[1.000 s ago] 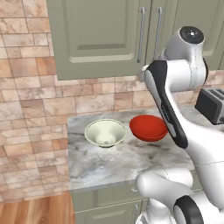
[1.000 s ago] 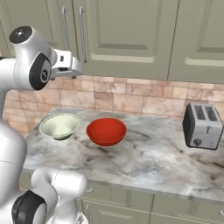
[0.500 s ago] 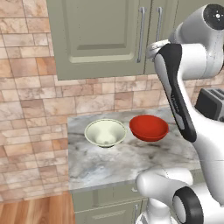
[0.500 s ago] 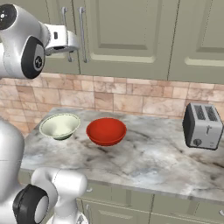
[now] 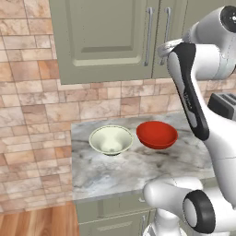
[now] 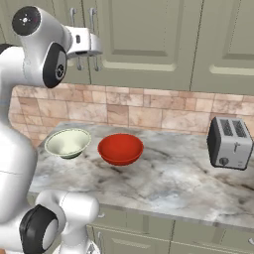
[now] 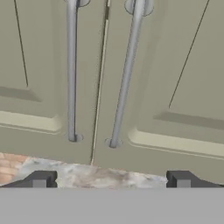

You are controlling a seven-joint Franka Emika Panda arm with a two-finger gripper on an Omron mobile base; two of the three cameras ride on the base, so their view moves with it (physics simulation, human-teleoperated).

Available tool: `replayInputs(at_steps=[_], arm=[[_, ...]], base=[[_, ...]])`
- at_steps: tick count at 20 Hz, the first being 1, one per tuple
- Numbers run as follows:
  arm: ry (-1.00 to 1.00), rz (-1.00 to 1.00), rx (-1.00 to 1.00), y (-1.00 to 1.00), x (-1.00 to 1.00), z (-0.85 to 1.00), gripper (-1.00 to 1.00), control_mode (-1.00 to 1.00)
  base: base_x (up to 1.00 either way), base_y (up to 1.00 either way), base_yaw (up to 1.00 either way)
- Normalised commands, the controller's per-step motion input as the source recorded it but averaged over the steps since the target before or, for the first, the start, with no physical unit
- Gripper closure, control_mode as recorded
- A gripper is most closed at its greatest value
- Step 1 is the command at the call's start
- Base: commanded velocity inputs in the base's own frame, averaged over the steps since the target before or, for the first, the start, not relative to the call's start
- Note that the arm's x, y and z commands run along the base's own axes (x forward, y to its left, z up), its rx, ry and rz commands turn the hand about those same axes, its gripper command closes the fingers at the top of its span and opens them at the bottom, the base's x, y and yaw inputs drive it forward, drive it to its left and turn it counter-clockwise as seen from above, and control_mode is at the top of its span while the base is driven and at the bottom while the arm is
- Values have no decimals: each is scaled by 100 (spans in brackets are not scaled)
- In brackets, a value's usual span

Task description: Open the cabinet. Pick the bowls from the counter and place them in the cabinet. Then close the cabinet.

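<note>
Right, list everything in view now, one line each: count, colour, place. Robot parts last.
Cabinet: one, sage green, on the wall above the counter, both doors shut.
Handles: two, silver, upright either side of the door seam.
Bowls: two, cream-white beside red, apart, on the counter.
Counter: one, grey-white marbled.
Toaster: one, silver, right end of the counter.
Brick wall: tan, behind and left of the counter.
Drawer fronts: green, below the counter.
Arm: one, white, raised at the doors.
Fingers: two, dark, spread wide, empty, facing the handles.
</note>
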Motion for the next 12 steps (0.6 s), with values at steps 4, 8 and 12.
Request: replayInputs(at_steps=[4, 8, 12], arm=[[0, 2, 0, -6, 58, -13, -100, -100], [0, 0, 0, 0, 52, -2, -100, -100], [0, 0, 0, 0, 50, 0, -100, -100]], base=[[0, 0, 0], [0, 0, 0], [0, 0, 0]])
